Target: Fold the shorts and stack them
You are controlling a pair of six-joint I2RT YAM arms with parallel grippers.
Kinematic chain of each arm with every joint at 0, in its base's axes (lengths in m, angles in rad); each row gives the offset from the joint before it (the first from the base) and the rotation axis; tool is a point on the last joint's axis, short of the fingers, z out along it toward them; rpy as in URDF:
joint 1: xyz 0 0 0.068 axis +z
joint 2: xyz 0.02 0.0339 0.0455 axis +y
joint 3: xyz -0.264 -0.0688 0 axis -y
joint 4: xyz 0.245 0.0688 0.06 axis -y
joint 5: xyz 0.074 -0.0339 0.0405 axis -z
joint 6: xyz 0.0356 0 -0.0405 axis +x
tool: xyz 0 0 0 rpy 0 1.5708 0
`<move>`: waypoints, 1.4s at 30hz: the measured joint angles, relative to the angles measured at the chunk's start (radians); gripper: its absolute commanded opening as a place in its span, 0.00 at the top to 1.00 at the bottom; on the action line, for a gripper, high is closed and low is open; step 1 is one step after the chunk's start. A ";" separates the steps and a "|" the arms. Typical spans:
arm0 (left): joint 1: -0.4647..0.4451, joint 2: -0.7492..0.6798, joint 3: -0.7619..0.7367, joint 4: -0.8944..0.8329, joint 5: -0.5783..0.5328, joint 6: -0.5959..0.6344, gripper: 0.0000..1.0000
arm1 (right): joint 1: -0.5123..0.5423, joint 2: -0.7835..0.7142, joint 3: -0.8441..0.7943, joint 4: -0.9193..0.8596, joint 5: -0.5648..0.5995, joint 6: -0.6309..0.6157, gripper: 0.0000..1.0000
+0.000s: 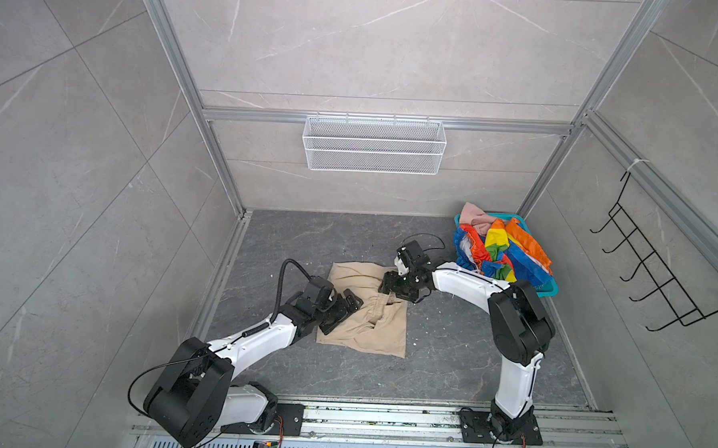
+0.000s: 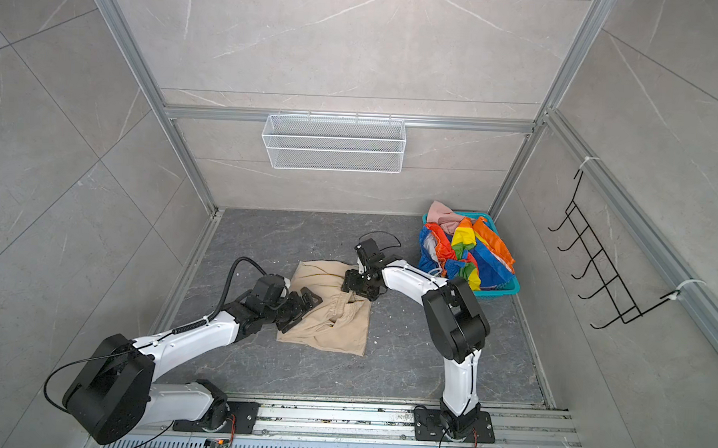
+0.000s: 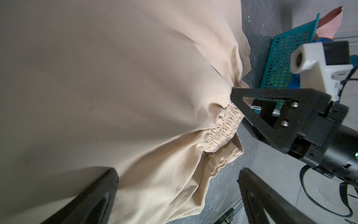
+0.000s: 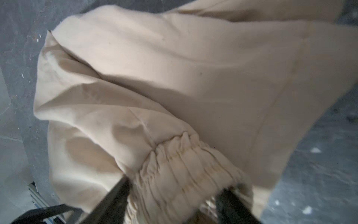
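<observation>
The beige shorts (image 1: 369, 325) (image 2: 332, 328) lie spread on the dark table between the two arms. My left gripper (image 1: 342, 313) (image 3: 177, 174) hovers open over their left edge with nothing pinched. My right gripper (image 1: 389, 292) (image 4: 174, 190) is down on the far right corner, its fingers on either side of the gathered elastic waistband (image 4: 180, 164). Blur hides whether they pinch it. The rainbow-striped shorts (image 1: 502, 248) and the dusty pink shorts (image 1: 480, 218) are heaped in the teal basket (image 1: 548, 289) at the back right.
A white wire basket (image 1: 373, 144) hangs on the back wall. A black hook rack (image 1: 659, 271) is fixed to the right wall. An aluminium rail (image 1: 382, 417) with both arm bases runs along the front edge. Frame posts stand at the back corners.
</observation>
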 measured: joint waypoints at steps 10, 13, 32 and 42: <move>-0.030 0.020 -0.137 0.174 -0.009 -0.061 0.00 | -0.068 -0.003 0.082 -0.014 -0.014 -0.013 0.85; -0.032 0.027 -0.145 0.210 -0.009 -0.069 0.00 | -0.096 0.018 0.102 -0.031 -0.002 -0.040 0.84; 0.187 0.067 0.474 -0.252 0.065 0.134 0.00 | -0.014 -0.311 -0.056 -0.059 0.084 -0.116 0.03; 0.195 0.472 0.523 -0.241 0.188 0.154 0.00 | 0.163 -0.217 -0.137 -0.041 0.127 -0.061 0.21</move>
